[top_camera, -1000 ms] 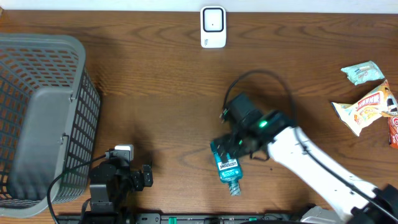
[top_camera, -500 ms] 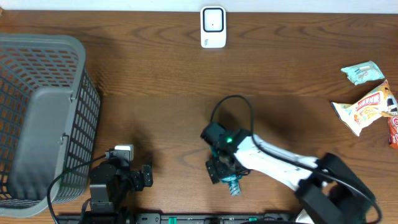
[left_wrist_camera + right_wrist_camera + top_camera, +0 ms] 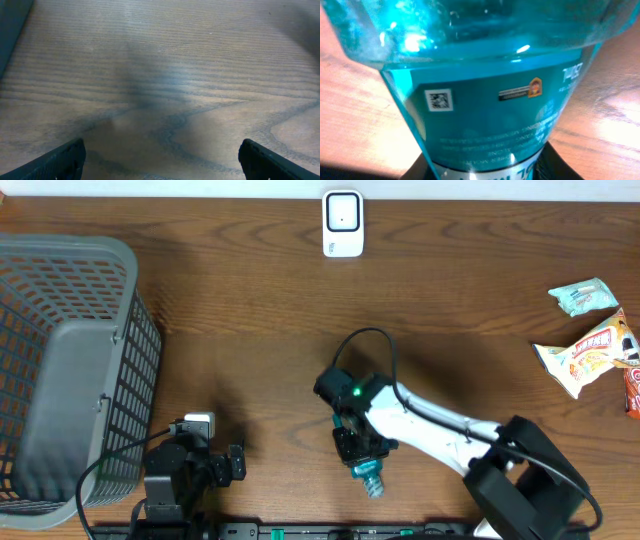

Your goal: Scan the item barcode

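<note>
Right gripper (image 3: 358, 448) has dropped over the mouthwash bottle (image 3: 370, 476) since a second ago, its arm folded back toward the near edge.
Bottle lies on the bench (image 3: 250, 330), front-centre, cap toward the near edge. Jaws sit either side of its teal body; cannot tell whether they grip. Left gripper (image 3: 160, 157) hovers over bare wood, jaws spread wide, holding nothing. White scanner (image 3: 342, 223) stands well apart at the far edge.

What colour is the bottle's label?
The label is teal with white print; the right wrist view shows it best.
</note>
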